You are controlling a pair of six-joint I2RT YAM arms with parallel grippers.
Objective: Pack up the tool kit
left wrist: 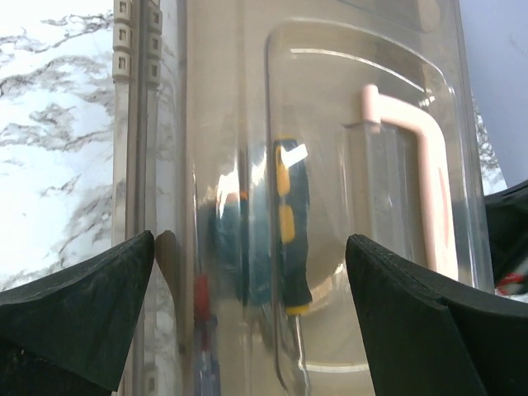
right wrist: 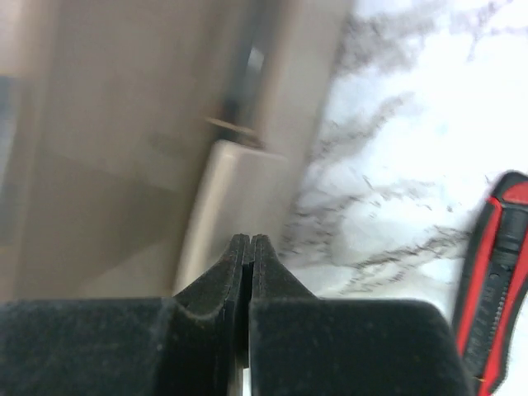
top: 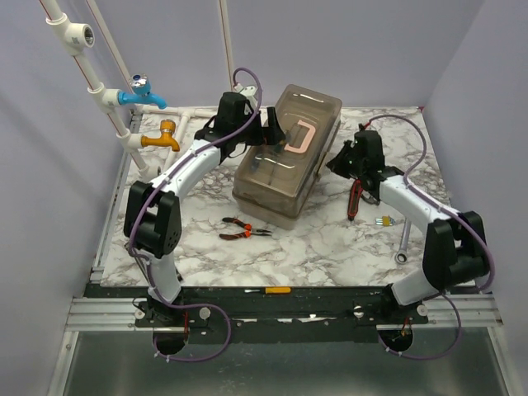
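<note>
The tool kit's beige-grey toolbox (top: 285,169) stands mid-table with its smoky lid (left wrist: 330,99) down and the pink handle (top: 299,137) lying on top. My left gripper (top: 275,134) hovers over the lid's left part, open, with nothing between its fingers (left wrist: 82,313). Through the lid I see a dark screwdriver with yellow bands (left wrist: 290,231) beside the pink handle (left wrist: 417,165). My right gripper (top: 337,162) is shut and empty, its tips (right wrist: 249,241) close to the box's right side wall (right wrist: 124,124). I cannot tell whether they touch it.
Red-handled pliers (top: 244,229) lie in front of the box. A red and black tool (top: 355,199) (right wrist: 495,289), a small yellow piece (top: 384,221) and a wrench (top: 403,244) lie by the right arm. A yellow-handled screwdriver (top: 275,290) rests on the near rail. White pipes with a blue tap (top: 142,97) and an orange tap (top: 161,139) stand at left.
</note>
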